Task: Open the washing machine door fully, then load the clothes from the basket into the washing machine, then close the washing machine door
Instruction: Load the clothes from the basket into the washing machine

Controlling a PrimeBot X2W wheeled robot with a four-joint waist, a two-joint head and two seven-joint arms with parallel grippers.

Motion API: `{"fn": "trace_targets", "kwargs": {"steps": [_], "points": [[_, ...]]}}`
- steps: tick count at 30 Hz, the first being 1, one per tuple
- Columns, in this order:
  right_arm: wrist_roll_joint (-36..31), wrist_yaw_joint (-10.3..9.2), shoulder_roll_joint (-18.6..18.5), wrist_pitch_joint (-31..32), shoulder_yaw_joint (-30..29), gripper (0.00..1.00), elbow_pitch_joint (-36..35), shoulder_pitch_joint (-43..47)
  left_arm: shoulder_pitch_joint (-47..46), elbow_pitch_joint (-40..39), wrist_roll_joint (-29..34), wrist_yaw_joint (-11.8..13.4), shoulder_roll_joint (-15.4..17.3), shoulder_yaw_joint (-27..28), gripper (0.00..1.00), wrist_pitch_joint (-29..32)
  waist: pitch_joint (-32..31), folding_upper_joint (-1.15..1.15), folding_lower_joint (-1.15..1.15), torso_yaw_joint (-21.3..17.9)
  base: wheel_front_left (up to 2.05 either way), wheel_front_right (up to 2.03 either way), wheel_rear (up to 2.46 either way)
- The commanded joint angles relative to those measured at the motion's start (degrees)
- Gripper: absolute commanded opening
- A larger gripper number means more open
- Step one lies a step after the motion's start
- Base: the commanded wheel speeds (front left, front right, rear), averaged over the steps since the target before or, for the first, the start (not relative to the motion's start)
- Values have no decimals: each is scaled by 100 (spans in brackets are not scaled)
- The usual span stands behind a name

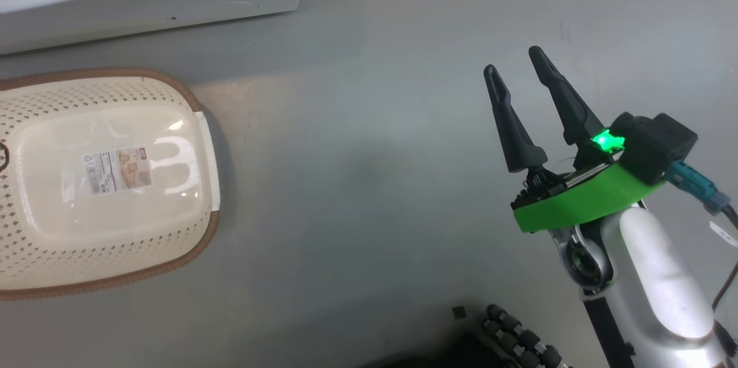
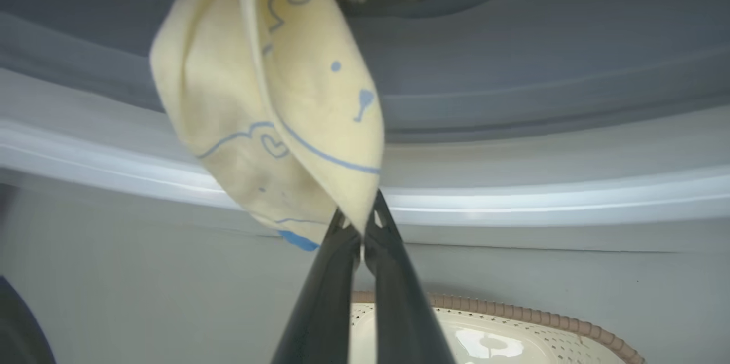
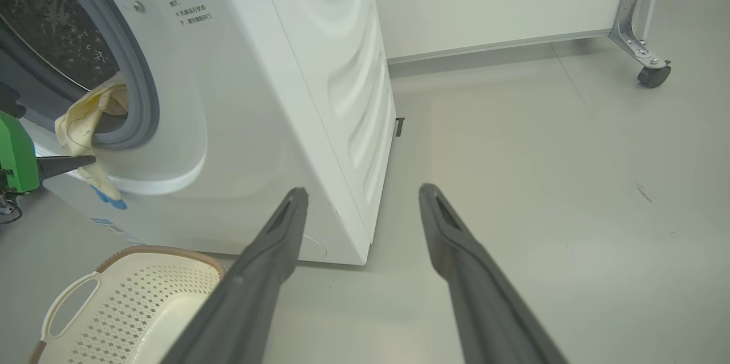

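A pale yellow garment (image 2: pixel 274 101) of the clothes, with blue outline prints, hangs over the grey gasket (image 3: pixel 140 84) of the white washing machine (image 3: pixel 274 96). My left gripper (image 2: pixel 360 221) is shut on its lower corner, just below the opening. From the right wrist view the same garment (image 3: pixel 85 118) droops out of the drum mouth, with the left gripper (image 3: pixel 85 160) pinching it. The cream basket (image 1: pixel 34 252) stands on the floor with only its label sticker inside. My right gripper (image 1: pixel 513 62) hovers open over bare floor, far right of the basket. The washing machine door is out of view.
The washing machine's lower front (image 1: pixel 144 4) lies just beyond the basket. A metal frame leg on a caster (image 3: pixel 653 73) stands at the far right by a white wall panel. Dark parts of my base (image 1: pixel 501 333) sit at the bottom of the head view.
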Motion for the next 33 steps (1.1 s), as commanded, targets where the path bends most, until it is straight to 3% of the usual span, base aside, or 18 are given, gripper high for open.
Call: {"fn": "trace_targets", "kwargs": {"steps": [1,9,13,19,33], "points": [[9,-16,-32,-38,45,100,-174,75,30,-461,45,478,458,188,0,176,-13,0,0,55,0,0,0],[50,-16,-32,-38,75,100,-188,47,96,-2151,74,626,1012,289,0,957,3,0,0,88,0,0,0],[121,-16,-32,-38,138,100,-204,-8,-97,-2520,142,607,1295,340,0,1242,85,0,0,-30,0,0,0],[243,-16,-32,-38,205,100,-166,-64,-472,-2357,200,433,1552,334,0,1461,211,0,0,-272,0,0,0],[546,-16,-32,-38,356,100,-255,-154,-2045,-1285,335,-403,1953,130,0,1795,750,0,0,-882,0,0,0]]}}
